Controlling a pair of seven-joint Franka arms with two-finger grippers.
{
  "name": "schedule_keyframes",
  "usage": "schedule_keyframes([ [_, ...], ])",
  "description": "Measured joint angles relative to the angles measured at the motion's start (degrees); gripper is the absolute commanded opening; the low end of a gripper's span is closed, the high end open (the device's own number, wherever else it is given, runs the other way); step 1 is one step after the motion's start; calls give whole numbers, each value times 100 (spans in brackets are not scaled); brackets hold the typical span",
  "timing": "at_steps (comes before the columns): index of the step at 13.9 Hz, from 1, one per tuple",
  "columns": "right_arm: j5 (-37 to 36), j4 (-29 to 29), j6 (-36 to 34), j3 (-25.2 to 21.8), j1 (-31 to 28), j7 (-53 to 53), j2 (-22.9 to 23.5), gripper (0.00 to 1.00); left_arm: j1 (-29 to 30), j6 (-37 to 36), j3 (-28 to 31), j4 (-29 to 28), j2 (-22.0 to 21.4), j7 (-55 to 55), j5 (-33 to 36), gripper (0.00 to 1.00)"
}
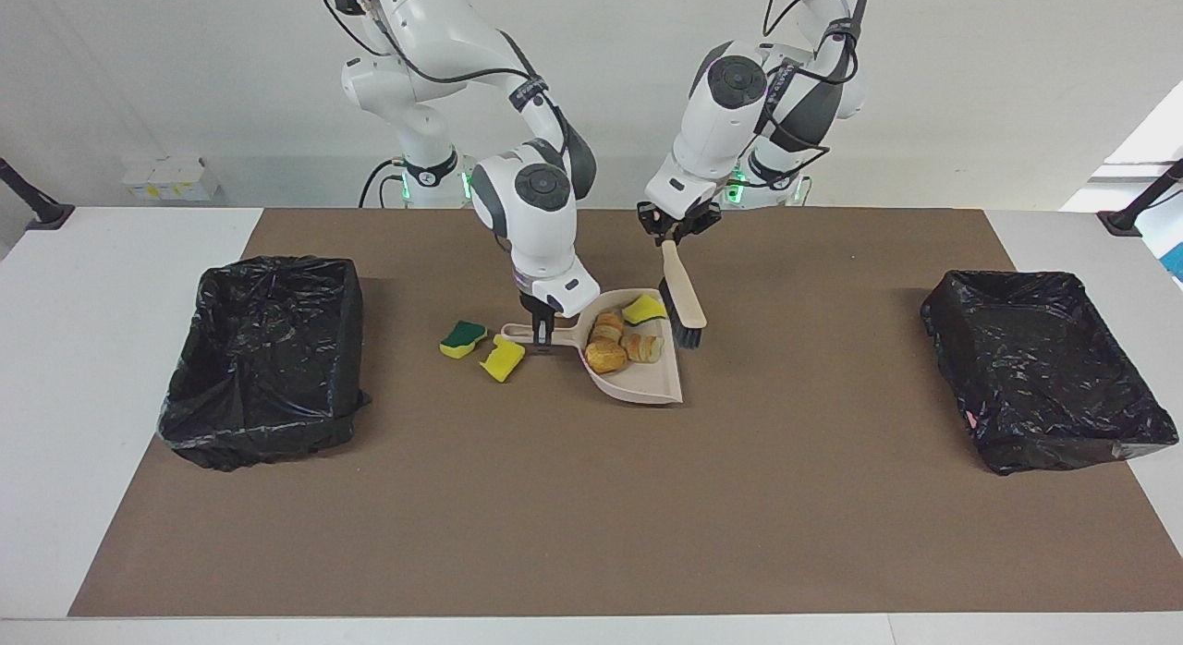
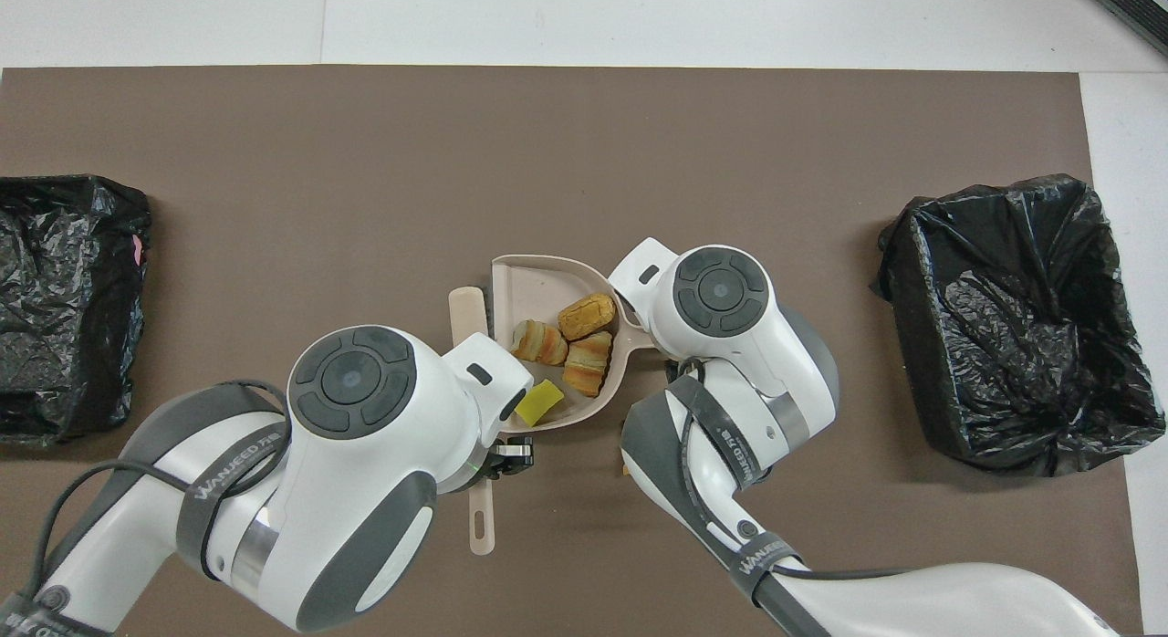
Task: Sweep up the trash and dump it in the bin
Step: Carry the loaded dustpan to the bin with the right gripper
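Note:
The beige dustpan [image 1: 647, 383] [image 2: 538, 286] sits mid-mat and holds three bread pieces [image 1: 607, 353] [image 2: 587, 316] and a yellow sponge chunk [image 1: 644, 309] [image 2: 538, 402]. My right gripper [image 1: 545, 327] is shut on the pan's handle; its own wrist hides it in the overhead view. My left gripper [image 1: 672, 231] [image 2: 507, 454] is shut on the beige brush [image 1: 682, 298] [image 2: 464, 313]. The brush hangs bristles-down beside the pan, toward the left arm's end. A green-topped sponge [image 1: 462, 338] and a yellow one [image 1: 503, 359] lie on the mat beside the pan's handle.
One black-lined bin [image 1: 277, 266] [image 2: 995, 194] stands at the right arm's end of the table, another [image 1: 1017, 277] [image 2: 91, 185] at the left arm's end. Brown mat covers the table between them.

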Motion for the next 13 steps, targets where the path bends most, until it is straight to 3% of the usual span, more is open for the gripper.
schedule_keyframes([
  [2, 5, 153, -171, -3, -191, -382, -63, 0, -5, -220, -25, -287, -227, 0, 23, 0],
  [7, 18, 601, -1071, -32, -884, -1342, -459, 0, -345, -228, -187, -1712, -1304, -65, 24, 0],
  [13, -7, 852, -1756, -95, -2236, -2511, -857, 0, -1410, 264, -237, -2371, -1387, -889, 15, 0],
])
